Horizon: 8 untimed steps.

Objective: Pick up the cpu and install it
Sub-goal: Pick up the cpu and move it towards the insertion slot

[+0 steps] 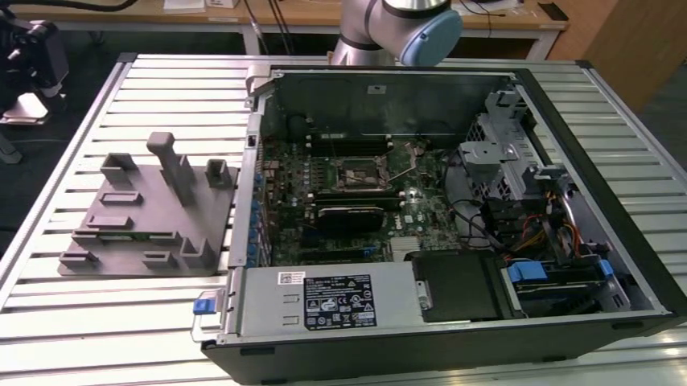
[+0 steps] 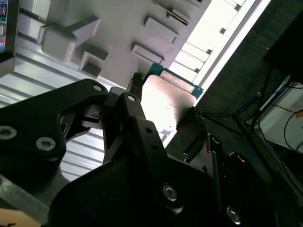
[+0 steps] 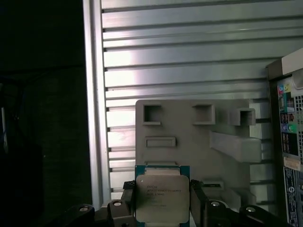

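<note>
In both wrist views my gripper (image 3: 162, 202) is shut on the cpu (image 3: 162, 191), a flat silver square with a thin green rim. Its black fingers (image 3: 198, 201) press on two opposite edges. The cpu (image 2: 166, 101) hangs well above the grey fixture (image 3: 189, 137) on the slatted metal table. In the exterior view the black-framed socket (image 1: 359, 171) sits in the middle of the motherboard inside the open computer case (image 1: 601, 161). The arm (image 1: 397, 32) rises at the back of the table.
The grey fixture (image 1: 150, 213) with upright blocks lies at the exterior view's left of the case. A power supply (image 1: 322, 301) and a drive cage (image 1: 504, 153) crowd the case around the board. The slatted table's edge (image 3: 92, 118) borders a dark floor.
</note>
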Each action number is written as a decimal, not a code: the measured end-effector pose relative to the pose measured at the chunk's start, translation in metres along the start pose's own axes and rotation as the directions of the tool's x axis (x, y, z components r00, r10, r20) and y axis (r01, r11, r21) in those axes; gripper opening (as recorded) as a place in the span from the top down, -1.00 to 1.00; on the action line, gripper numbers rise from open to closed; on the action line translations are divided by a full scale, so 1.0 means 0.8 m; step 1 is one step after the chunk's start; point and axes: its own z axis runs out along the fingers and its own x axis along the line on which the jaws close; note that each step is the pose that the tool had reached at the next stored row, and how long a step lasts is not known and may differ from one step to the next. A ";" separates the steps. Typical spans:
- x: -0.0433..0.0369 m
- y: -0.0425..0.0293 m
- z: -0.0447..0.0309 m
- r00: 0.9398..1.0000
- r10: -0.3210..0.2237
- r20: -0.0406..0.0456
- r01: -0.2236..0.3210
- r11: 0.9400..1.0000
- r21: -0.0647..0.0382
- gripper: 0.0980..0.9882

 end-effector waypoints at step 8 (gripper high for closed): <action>0.000 0.0003 -0.0076 1.000 0.000 0.000 0.000 1.000 0.000 0.00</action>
